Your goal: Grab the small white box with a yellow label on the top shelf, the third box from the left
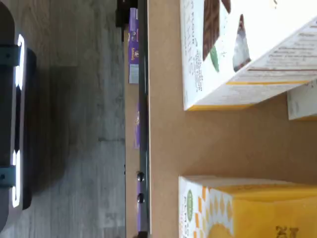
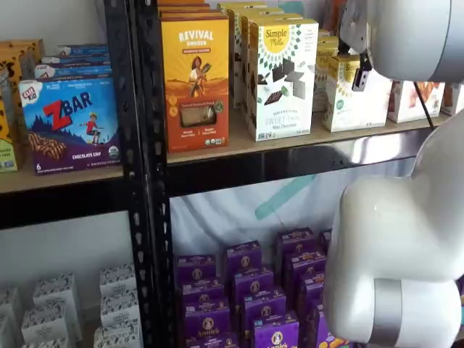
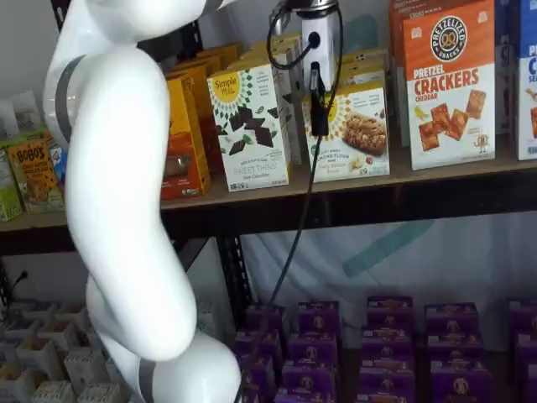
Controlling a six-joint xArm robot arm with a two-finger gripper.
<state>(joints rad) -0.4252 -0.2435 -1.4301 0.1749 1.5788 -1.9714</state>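
The small white box shows in both shelf views (image 2: 354,94) (image 3: 359,133), short, with a yellow sunburst, standing on the top shelf (image 2: 239,145) (image 3: 453,172). In the wrist view its yellow panel and green dot (image 1: 237,208) lie beside the tan board (image 1: 163,139). My gripper (image 3: 317,113) hangs right in front of the box's left part, its white body above. Only a black finger shows side-on, so I cannot tell whether it is open. In a shelf view the gripper (image 2: 360,76) is a dark piece against the box's front. It holds nothing that I can see.
The taller Simple Mills box (image 2: 281,80) (image 3: 247,126) (image 1: 233,54) stands just left of it, then the orange Revival box (image 2: 194,72). A pretzel crackers box (image 3: 449,84) stands to the right. Purple boxes (image 2: 246,290) fill the lower shelf. My white arm (image 3: 126,210) blocks much of the view.
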